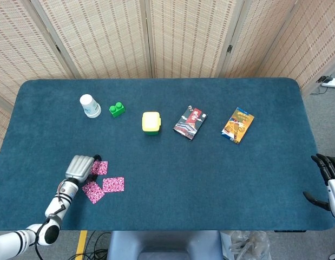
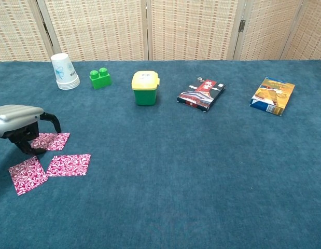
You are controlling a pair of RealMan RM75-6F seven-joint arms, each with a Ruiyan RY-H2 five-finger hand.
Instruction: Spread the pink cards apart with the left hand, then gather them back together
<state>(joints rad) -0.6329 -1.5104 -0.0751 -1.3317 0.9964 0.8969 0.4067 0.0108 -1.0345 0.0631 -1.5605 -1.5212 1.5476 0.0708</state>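
Fingertips (image 2: 30, 149) of my left hand (image 2: 17, 120) curl down onto the far edge of the farthest pink card (image 2: 52, 141), touching it without gripping (the thumb is down at the card's near edge). In the head view that same left hand (image 1: 80, 166) sits at the table's near-left corner with its silver back up. 3 pink cards lie spread: the one under my fingers, a second card (image 2: 69, 164) just toward me and to the right, and a third card (image 2: 27, 175) beside it on the left, corners close but each flat on the blue table (image 2: 181, 171).

Farther off, along the back, stand a white paper cup (image 2: 64, 71), a green block (image 2: 100, 78), a yellow-lidded green tub (image 2: 145, 88), a dark red packet (image 2: 201, 94) and an orange-and-blue packet (image 2: 273, 96), all well apart from the cards.

At the table's right edge my right hand (image 1: 325, 179) hangs with its dark fingers apart, holding nothing.
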